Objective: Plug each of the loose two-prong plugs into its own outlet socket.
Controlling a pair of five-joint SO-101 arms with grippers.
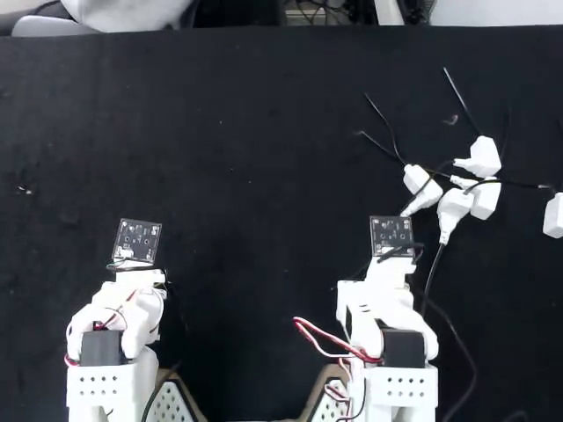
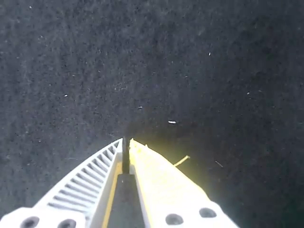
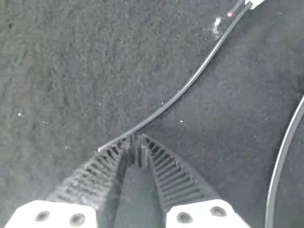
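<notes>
Hovering low over the black mat (image 1: 220, 132), my left gripper (image 2: 127, 142) and right gripper (image 3: 135, 140) are both closed, empty. The plugs (image 1: 479, 158) cluster beyond my right arm, probably light, hard and slick. I'd pinch a body's flat sides, not its floppy cable (image 3: 199, 76).

One black counter (image 1: 264, 132) carries everything. Two arms stand at its near edge, the left arm (image 1: 116, 321) and the right arm (image 1: 385, 303). Each ends in one pincer, two in all: the left pincer (image 2: 126, 143) and the right pincer (image 3: 136, 140), each with two ribbed fingers.

At the far right lie five white plug pieces. Four are in a cluster (image 1: 457, 204) and there is a single piece (image 1: 554, 215) at the right edge. Which are plugs and which are sockets cannot be told.

Several thin black cables fan out from them, too crossed to count. The right wrist view shows two: a near cable (image 3: 190, 84) and an edge cable (image 3: 284, 156).
</notes>
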